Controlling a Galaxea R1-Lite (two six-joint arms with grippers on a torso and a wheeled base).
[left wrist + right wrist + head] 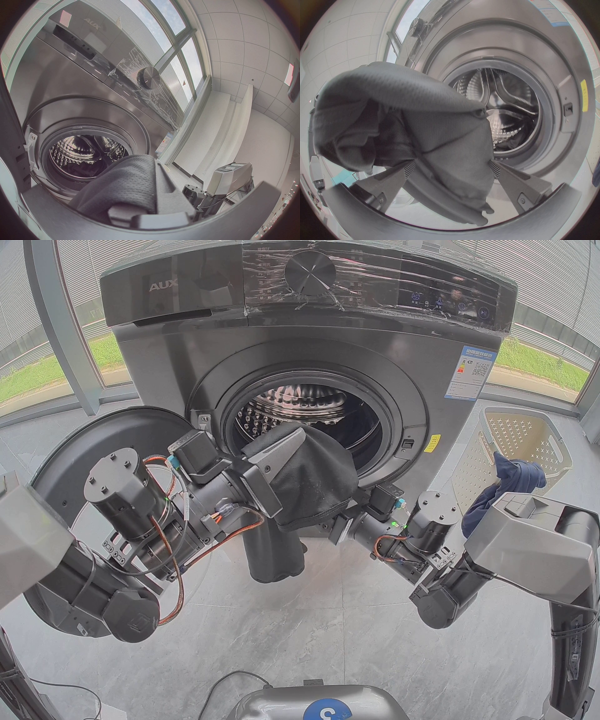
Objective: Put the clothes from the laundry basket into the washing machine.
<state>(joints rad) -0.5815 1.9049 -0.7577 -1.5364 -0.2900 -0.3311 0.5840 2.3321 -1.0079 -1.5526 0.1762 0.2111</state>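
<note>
At the washing machine's [300, 346] mouth, the left gripper [284, 455] is pinching a dark garment [319, 480] that is hanging just outside the opening. The right gripper [450, 167] is gaping wide beneath it.

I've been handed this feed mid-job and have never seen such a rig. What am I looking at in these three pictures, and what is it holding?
It is a wheeled robot with two arms, each ending in a gripper. The head view looks down from the robot's head, with its left arm on the left and its right arm on the right. The other two views come from a camera on each wrist, looking past that arm's own gripper.

In front stands a washer, its door swung open to the robot's left and the drum showing. A dark garment hangs before the opening, draped over the left gripper. The right gripper is open, its fingers spread either side of the cloth. On the floor to the right stands a basket holding a blue garment.
</note>
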